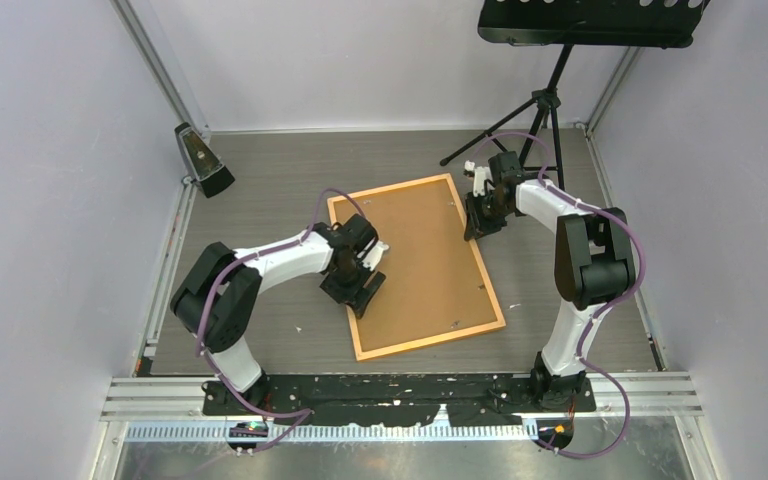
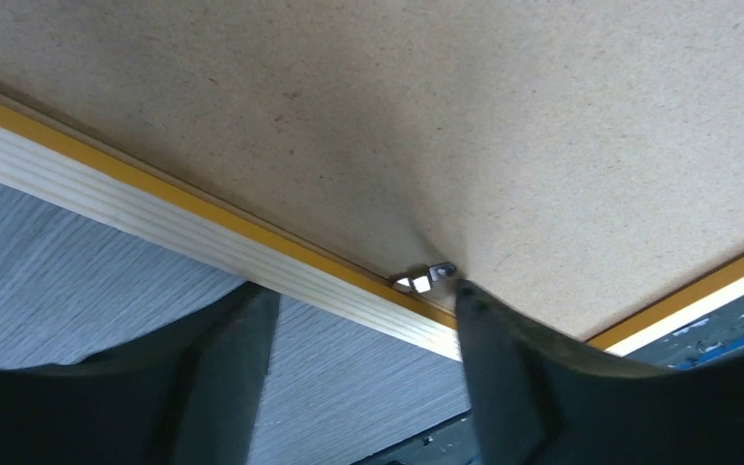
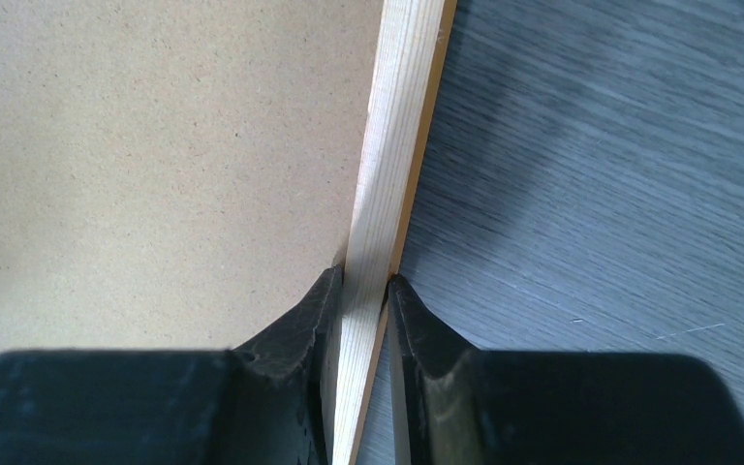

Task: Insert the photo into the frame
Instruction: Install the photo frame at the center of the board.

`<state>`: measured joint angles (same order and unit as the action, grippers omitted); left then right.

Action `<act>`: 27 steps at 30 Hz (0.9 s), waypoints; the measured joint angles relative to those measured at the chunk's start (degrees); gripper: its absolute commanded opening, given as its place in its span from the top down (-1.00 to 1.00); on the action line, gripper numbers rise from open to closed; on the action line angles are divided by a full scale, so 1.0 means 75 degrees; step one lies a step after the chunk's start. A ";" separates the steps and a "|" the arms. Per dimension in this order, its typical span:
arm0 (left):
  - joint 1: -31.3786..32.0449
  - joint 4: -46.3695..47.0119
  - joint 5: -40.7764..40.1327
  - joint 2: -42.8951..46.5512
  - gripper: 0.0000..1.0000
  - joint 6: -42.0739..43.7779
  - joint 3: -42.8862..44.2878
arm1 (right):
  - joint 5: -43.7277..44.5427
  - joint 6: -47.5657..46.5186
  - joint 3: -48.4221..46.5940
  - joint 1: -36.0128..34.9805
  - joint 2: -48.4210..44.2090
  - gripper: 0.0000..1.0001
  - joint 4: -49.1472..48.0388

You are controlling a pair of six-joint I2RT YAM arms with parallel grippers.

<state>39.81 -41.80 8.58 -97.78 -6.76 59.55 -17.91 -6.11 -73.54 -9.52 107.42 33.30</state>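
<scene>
The frame point(image 1: 430, 340) lies face down on the grey table, its orange edge around a plain brown backing board point(image 1: 415, 265). The photo is hidden. My left gripper point(image 1: 360, 290) is at the frame's left side and stands open, straddling the pale wooden rail point(image 2: 155, 218). One of its fingers point(image 2: 504, 368) rests on the board beside a small metal tab point(image 2: 424, 279). My right gripper point(image 1: 480, 222) is at the upper right side, shut on the frame's rail point(image 3: 397, 145), with one finger over the board point(image 3: 155, 145) and the other outside the frame.
A black tripod stand point(image 1: 545, 110) rises at the back right, close behind the right arm, with its black tray point(image 1: 590, 20) overhead. A dark wedge-shaped object point(image 1: 203, 160) sits in the back left corner. Walls enclose the table on three sides.
</scene>
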 measured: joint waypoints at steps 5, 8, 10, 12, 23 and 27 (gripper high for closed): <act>0.0070 0.0017 0.0128 0.0076 -0.84 0.0055 0.0006 | -0.0029 0.0000 0.0003 0.0000 0.0000 0.89 -0.0009; 0.0061 0.0003 0.0172 0.0131 -0.83 0.0105 0.0023 | -0.0035 -0.0003 0.0020 0.0000 0.0000 0.88 -0.0029; -0.0096 -0.0085 0.0239 0.0192 -0.80 0.0125 0.0137 | -0.0041 0.0000 0.0047 0.0000 0.0000 0.89 -0.0064; -0.0417 -0.0189 0.0315 0.0192 -0.77 0.0125 0.0379 | -0.0058 0.0000 0.0093 0.0000 0.0000 0.89 -0.0114; -0.2876 -0.0536 0.0615 -0.1670 -0.71 -0.0446 0.3016 | -0.0239 -0.0020 0.0603 0.0064 -0.0087 0.89 -0.0431; -0.2917 -0.0796 0.0656 -0.2474 -0.67 -0.0726 0.3824 | -0.0329 -0.0070 0.1072 0.0079 -0.0411 0.89 -0.0638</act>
<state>17.93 -47.77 13.50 -116.33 -12.21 88.23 -20.38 -6.63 -65.49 -8.93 104.33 28.51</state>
